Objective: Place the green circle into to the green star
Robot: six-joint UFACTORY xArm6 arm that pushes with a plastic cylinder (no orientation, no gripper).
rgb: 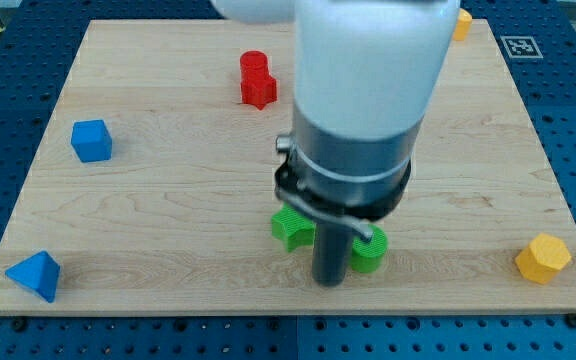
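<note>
Tool, our tip (329,282), plain rod, no jaws, grips nothing; sits between green star (292,228) and green circle (370,252), touching circle, positioned seemingly for push.

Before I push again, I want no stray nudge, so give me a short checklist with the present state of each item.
1. My tip in view: ok, at the view's bottom centre.
2. Green circle found: ok, just right of my tip.
3. Green star found: ok, up-left of my tip.
4. Circle touching star: cannot tell, the rod hides the space between them.
5. Tip contact with the circle: cannot tell.
6. Other blocks well away: ok, red block and yellow block are far off.
</note>
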